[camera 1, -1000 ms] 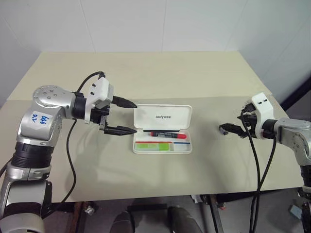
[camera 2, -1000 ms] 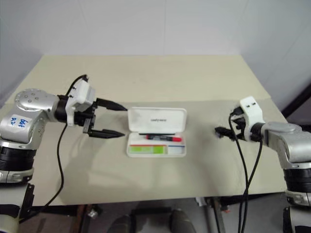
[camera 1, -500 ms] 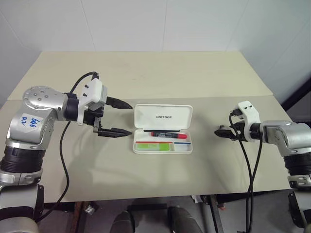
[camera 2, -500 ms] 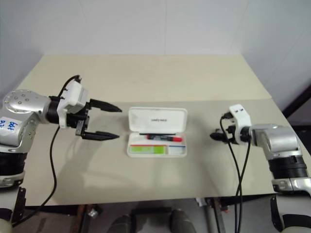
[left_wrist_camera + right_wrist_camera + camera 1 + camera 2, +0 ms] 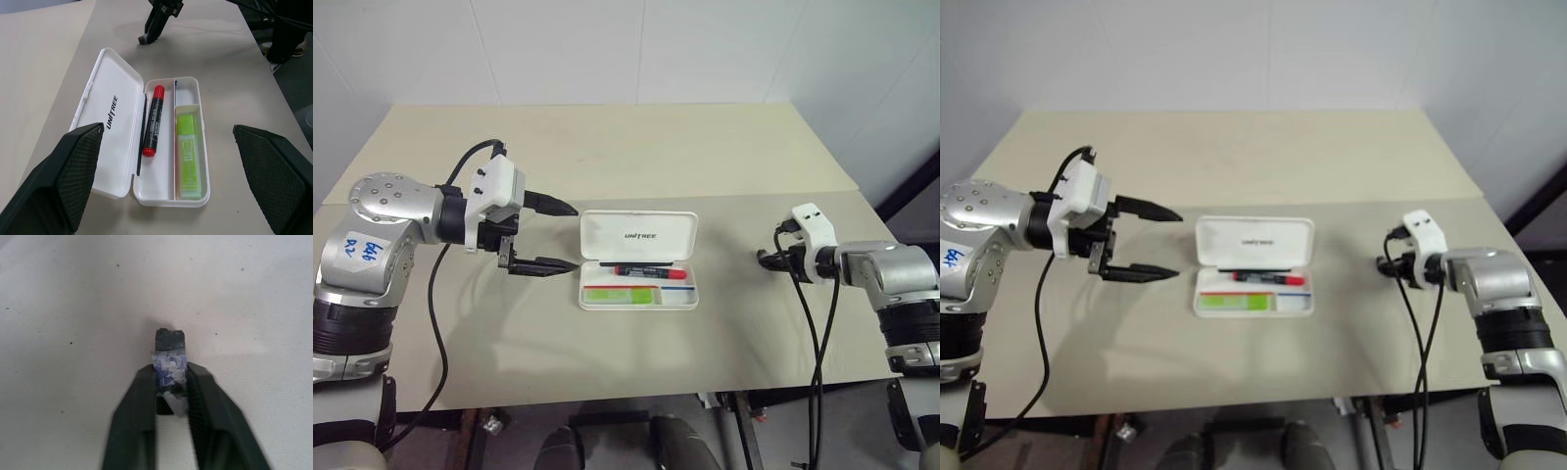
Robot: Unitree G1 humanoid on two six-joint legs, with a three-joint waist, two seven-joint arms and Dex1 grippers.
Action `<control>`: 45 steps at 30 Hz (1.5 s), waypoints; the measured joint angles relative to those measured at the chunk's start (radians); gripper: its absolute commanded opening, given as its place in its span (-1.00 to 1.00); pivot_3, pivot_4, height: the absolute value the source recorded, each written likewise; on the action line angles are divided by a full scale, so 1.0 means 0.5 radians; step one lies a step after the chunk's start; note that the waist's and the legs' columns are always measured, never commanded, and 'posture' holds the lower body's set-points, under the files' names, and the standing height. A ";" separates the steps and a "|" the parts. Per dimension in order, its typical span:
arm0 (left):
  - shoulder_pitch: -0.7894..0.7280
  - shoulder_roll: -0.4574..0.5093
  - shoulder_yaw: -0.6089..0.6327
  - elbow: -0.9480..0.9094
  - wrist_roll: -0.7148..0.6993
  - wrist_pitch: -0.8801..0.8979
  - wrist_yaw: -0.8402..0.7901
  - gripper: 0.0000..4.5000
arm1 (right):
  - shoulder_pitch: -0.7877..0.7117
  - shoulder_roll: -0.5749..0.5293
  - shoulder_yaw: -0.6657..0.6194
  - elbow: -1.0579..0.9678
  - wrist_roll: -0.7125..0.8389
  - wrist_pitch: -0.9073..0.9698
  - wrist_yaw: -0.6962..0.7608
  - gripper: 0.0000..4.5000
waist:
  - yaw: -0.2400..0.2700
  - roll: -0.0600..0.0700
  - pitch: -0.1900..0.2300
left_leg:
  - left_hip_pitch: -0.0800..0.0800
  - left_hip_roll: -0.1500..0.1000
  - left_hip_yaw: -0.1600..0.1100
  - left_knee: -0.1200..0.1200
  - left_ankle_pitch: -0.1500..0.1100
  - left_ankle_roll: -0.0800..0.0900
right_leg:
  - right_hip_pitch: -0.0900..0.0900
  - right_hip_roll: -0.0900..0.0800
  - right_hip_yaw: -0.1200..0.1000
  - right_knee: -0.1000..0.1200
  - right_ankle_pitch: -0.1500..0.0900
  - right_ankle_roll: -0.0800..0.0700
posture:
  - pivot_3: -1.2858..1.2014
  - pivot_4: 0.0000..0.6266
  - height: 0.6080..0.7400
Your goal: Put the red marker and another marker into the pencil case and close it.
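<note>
The right end effector (image 5: pixel 171 382), whose fingers stood apart a second ago, has drawn them nearly together. It has also sunk lower toward the table (image 5: pixel 607 157), its arm now more bent

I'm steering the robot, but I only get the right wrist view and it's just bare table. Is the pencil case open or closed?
Observer: Open. The pencil case sits on the table with its lid tipped back.
Operator: Are the pens inside it?
Observer: Yes. The red marker and the green highlighter both lie inside, in separate compartments.
Operator: Where's my other arm?
Observer: The left end effector hangs open beside the case, on the robot's left of it, and is not touching it.
</note>
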 measured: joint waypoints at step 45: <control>0.471 -0.074 0.027 0.000 0.000 -0.356 0.060 1.00 | -0.062 0.160 0.491 -0.346 -0.176 -1.263 1.369 -0.84 | 0.005 0.002 0.001 | 0.001 0.000 0.000 0.002 0.000 0.000 | 0.000 0.000 0.000 0.004 -0.001 0.000 | 0.03 -0.52 1.00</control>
